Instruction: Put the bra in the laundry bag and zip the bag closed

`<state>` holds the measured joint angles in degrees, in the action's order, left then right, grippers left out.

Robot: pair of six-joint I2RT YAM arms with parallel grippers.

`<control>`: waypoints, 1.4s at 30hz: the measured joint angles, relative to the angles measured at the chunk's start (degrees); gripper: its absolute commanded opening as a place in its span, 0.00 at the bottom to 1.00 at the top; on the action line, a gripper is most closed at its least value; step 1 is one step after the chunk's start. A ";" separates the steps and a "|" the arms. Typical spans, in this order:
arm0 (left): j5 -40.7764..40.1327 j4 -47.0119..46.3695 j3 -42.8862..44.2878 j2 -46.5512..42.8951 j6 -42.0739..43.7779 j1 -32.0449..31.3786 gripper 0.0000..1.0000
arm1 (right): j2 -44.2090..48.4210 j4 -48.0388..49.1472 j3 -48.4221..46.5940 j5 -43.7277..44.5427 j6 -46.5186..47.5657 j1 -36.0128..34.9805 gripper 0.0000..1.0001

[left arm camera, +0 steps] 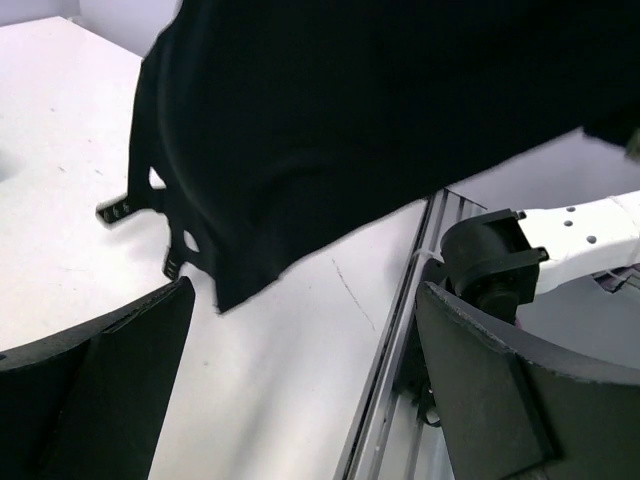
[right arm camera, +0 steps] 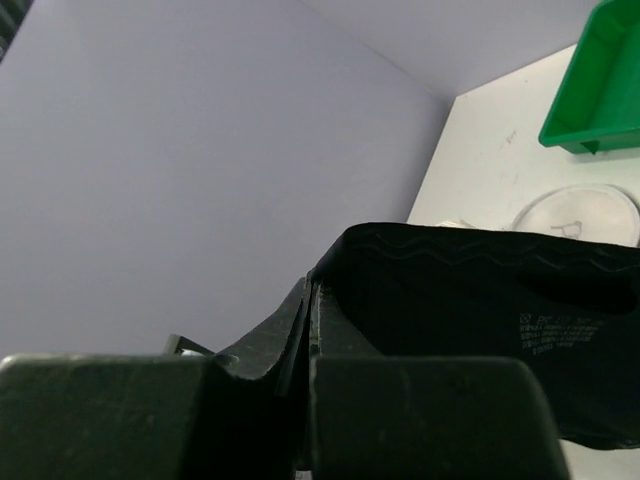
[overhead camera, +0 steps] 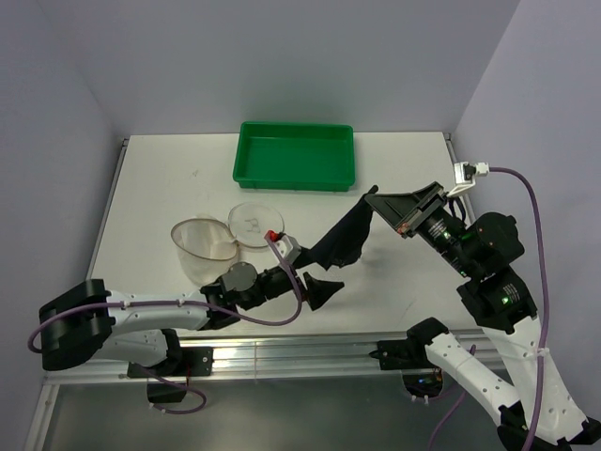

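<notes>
Your right arm rises from its base at the near right corner and bends back toward the middle of the table (overhead camera: 160, 183), with the wrist tipped up and pointing left. Your right gripper (overhead camera: 374, 199) is clamped on the top edge of the bra (overhead camera: 346, 240). In the right wrist view the two fingers (right arm camera: 420, 415) are pressed flat together, with black fabric pinched in the seam between them. The bra hangs from that pinch as a limp black drape, slanting down and left toward the near centre of the table. Its lowest end hangs clear of the surface. In the left wrist view, thin strap ends with small clasps dangle at its left edge, well above the white tabletop.

Your left arm is stretched out, running from its base at the near left corner across to the right, with the wrist well above the tabletop. Your left gripper (overhead camera: 329, 289) sits just beside the lower end of the bra. Its jaws are spread wide and hold nothing. In its own camera both fingers (left arm camera: 100, 390) frame the bottom of the view, and the fabric hangs ahead of them, not between them.

The laundry bag (overhead camera: 200, 246) rests on the table left of centre, just behind the left forearm, with its mesh mouth open. Its round lid (overhead camera: 254, 223) is folded back on the side toward the green tray (overhead camera: 296, 177), which sits at the far middle of the table. The bra is outside the bag, to its right.
</notes>
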<state>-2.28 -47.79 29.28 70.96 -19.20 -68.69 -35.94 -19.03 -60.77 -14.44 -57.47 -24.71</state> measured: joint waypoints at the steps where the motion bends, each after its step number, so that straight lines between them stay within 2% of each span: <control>1: 0.00 -0.74 0.00 0.68 -0.09 -0.22 0.99 | 0.00 0.48 0.04 -0.02 -0.24 0.00 0.00; 6: -1.27 -2.56 1.77 4.24 0.09 -0.52 0.99 | -0.04 2.49 0.39 -0.02 -1.68 -0.04 0.00; 11: -7.10 -7.43 5.64 8.87 1.66 -0.39 0.99 | -0.09 3.45 0.83 -0.04 -2.36 -0.28 0.00; 15: -9.73 -12.17 6.88 11.91 2.64 -0.28 0.91 | -0.09 3.93 2.12 -0.15 -3.02 -0.28 0.00; 16: -10.40 -13.35 7.04 12.66 3.04 -0.20 0.79 | -0.09 4.00 2.43 -0.24 -3.17 -0.28 0.00; 17: -10.91 -14.23 7.13 13.25 3.04 -0.07 0.71 | -0.09 4.24 2.71 -0.33 -3.34 -0.28 0.00; 18: -11.32 -14.95 7.17 13.77 3.34 0.11 0.49 | -0.07 4.46 2.95 -0.48 -3.48 -0.28 0.00; 19: -11.63 -15.34 7.19 14.05 3.28 0.26 0.34 | -0.07 4.59 3.10 -0.72 -3.65 -0.28 0.00; 20: -12.22 -15.52 7.19 14.16 3.52 0.46 0.25 | -0.07 4.70 3.13 -1.01 -3.80 -0.28 0.00; 22: -13.35 -16.20 7.19 14.12 3.65 0.74 0.00 | 0.35 4.92 3.15 -1.20 -3.82 -0.28 0.00; 28: -17.86 -16.39 5.73 10.43 5.66 0.96 0.00 | 2.49 4.96 3.15 -1.70 -3.78 -0.26 0.00; 34: -20.76 -14.60 4.37 2.51 9.38 1.40 0.00 | 3.17 5.01 3.15 -3.93 -2.47 0.17 0.00; 42: -18.97 -5.64 4.61 -8.68 11.02 4.46 0.00 | 8.07 -1.88 3.54 -9.35 7.87 0.55 0.00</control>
<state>-21.26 -53.43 33.89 62.28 -8.19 -64.23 -27.88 -20.91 -57.23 -23.79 -49.60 -24.16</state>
